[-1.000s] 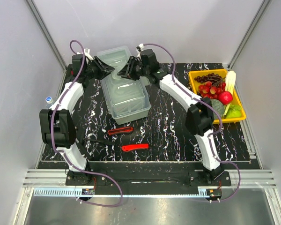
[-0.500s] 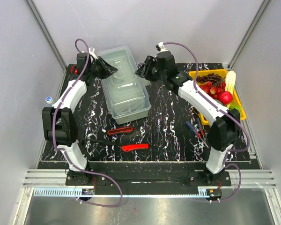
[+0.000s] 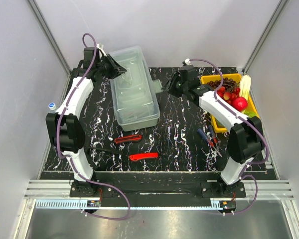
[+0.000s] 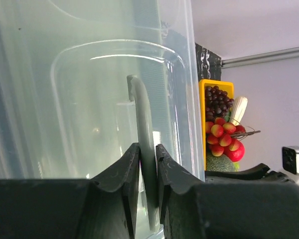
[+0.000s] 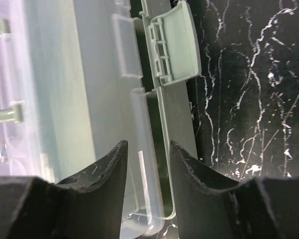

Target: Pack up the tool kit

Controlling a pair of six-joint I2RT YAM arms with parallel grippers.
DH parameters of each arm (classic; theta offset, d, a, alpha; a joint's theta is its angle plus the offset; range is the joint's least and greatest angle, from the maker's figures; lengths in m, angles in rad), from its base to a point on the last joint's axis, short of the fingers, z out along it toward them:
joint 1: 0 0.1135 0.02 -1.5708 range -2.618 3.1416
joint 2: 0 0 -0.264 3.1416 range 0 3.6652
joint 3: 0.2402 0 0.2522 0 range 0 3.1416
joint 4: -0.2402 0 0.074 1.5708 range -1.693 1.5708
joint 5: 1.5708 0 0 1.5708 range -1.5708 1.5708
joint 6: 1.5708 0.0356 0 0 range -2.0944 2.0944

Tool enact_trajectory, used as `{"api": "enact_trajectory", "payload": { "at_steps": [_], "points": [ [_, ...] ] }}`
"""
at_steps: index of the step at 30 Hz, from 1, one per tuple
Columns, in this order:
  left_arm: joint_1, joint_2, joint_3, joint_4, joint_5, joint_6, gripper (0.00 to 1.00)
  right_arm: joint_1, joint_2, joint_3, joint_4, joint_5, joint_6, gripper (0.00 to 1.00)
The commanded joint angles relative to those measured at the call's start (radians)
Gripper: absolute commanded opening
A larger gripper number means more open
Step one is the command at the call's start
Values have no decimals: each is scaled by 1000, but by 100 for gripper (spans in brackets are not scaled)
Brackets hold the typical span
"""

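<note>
We see the toolbox [image 3: 134,97] lying on the marbled black table [image 3: 179,129], at about 11 o'clock from the table's middle, its long side running from 12 to 6. The left gripper [image 3: 115,68] reaches in at the box's far end. In the left wrist view its fingers [image 4: 127,164] are pinched on the grey-green lid handle [image 4: 141,124], which stands upright between them.

The right gripper [image 3: 165,85] sits just off the box's 3 o'clock side. In its wrist view the jaws are spread, with the edge of the lid and base showing in the gap. We cannot tell whether either finger [image 5: 114,159] touches the plastic. The latch [image 5: 172,47] hangs loose on that edge, and a dark slit runs between the lid and the base, so the lid seems not fully down.

Two red tools [image 3: 128,139] lie on the table at about 7 o'clock, apart from the box, one nearer the arms [image 3: 143,157]. A thin black tool [image 3: 100,149] lies at 8 o'clock. Small blue- and red-handled screwdrivers [image 3: 208,137] lie at 4 o'clock, by the right arm. The yellow tray [image 3: 209,78] of fruit stands at 2 o'clock.
</note>
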Motion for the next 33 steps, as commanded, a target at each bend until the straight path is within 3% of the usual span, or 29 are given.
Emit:
{"api": "enact_trajectory", "payload": {
  "at_steps": [1,3,9,14,19,21,25,30,33],
  "points": [
    [-44,-33,220,108,119,13,0,-28,-69,-19,32,21,7,45],
    [-56,-20,275,83,104,20,0,-33,-63,-27,33,8,-7,46],
    [-56,-30,300,51,67,35,0,-35,-14,-5,21,-111,-106,64],
    [-42,-36,297,34,52,29,0,-35,1,-26,-33,-96,-111,56],
    [-38,-39,279,25,27,0,0,-35,-43,-94,-68,36,-79,43],
    [-36,-40,272,23,15,-13,0,-33,-75,-125,-69,57,-79,43],
    [-28,-48,251,14,-37,-36,0,-31,-124,-186,-62,67,-65,52],
    [-18,-57,225,23,-62,-59,0,-33,-193,-289,-4,67,-47,70],
    [-10,-59,213,33,-62,-69,0,-33,-193,-304,-2,53,-48,70]
  ]
}}
